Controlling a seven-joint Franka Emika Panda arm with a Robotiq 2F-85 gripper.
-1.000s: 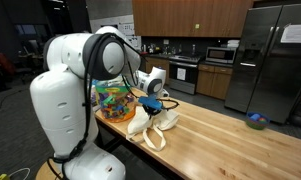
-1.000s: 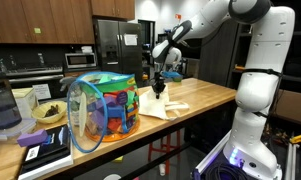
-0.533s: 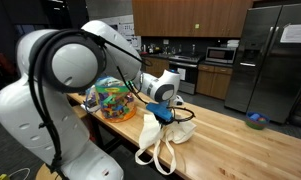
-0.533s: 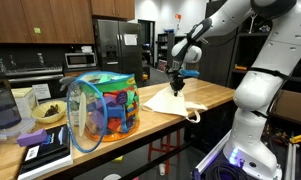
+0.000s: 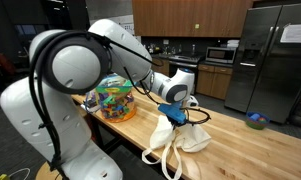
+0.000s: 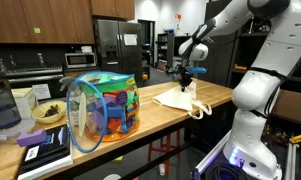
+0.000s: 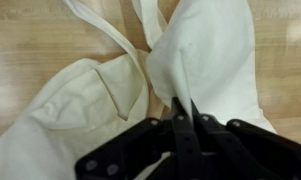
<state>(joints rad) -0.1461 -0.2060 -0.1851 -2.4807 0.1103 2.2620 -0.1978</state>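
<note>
The robot's hand (image 5: 174,112), clamped on a fold of the cream canvas tote bag (image 5: 190,138), stands directly above the bag, which sprawls beneath it on the wooden worktop (image 5: 245,140).

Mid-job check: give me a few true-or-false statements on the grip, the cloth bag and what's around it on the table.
1. The gripper is shut on the cream cloth bag. True.
2. The cloth bag hangs fully clear of the wooden table. False: most of it lies on the tabletop, and only the pinched part is raised.
3. The colourful toy basket stands on the same table, apart from the bag. True.
4. The bag's strap is tucked inside the basket. False: it trails over the table's near edge.
</note>
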